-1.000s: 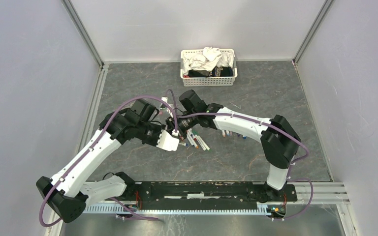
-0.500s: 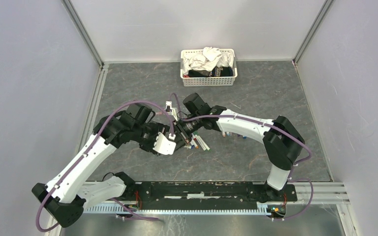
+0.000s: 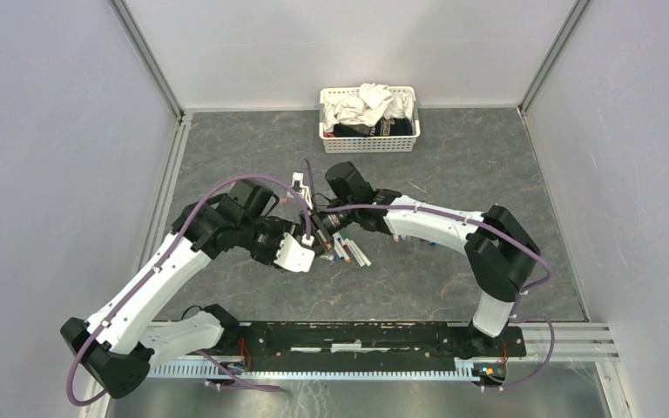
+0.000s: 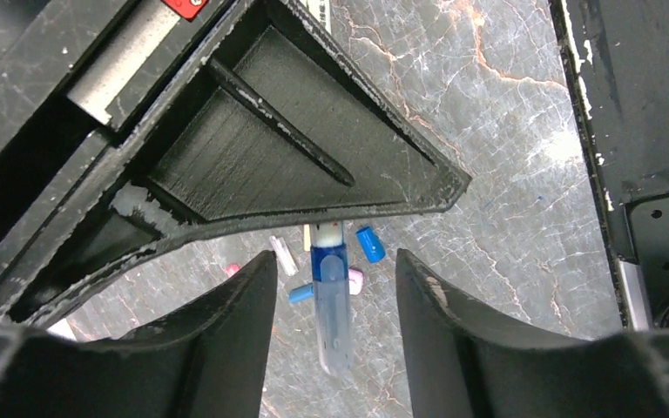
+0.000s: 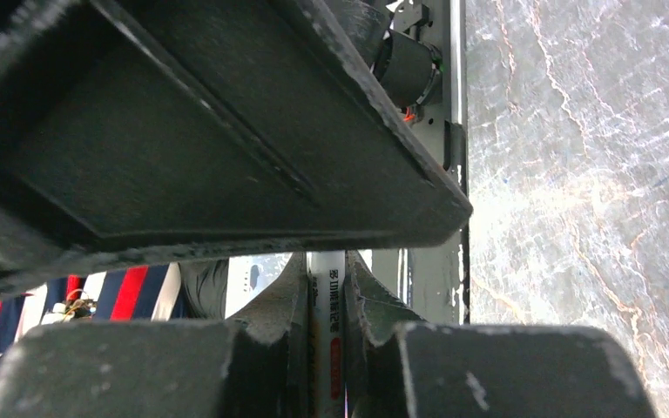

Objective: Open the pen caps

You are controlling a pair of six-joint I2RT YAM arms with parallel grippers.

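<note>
I'm partway through, by my reading. The right gripper (image 5: 325,261) has its jaws clamped on a white pen (image 5: 325,326), held up off the bench (image 4: 505,174) with its end pointing toward the left arm. The left gripper (image 4: 333,270) has its jaws apart, and a blue cap (image 4: 329,300) sits in the gap between them, touching neither finger as far as I can see. In the left wrist view, it lines up with the white stub of the pen just above it. I cannot tell whether it is seated on the tip or already free.

Under it on the bench lie at least 4 loose caps (image 4: 368,244), blue and pink, close together. That tells me several pens are already uncapped.

From the top view, a cluster of pens (image 3: 353,252) lies on the bench just beside and under the 2 grippers, with more trailing off under the right forearm. They are too small for me to say which are capped, so I can't count what is left.
</note>
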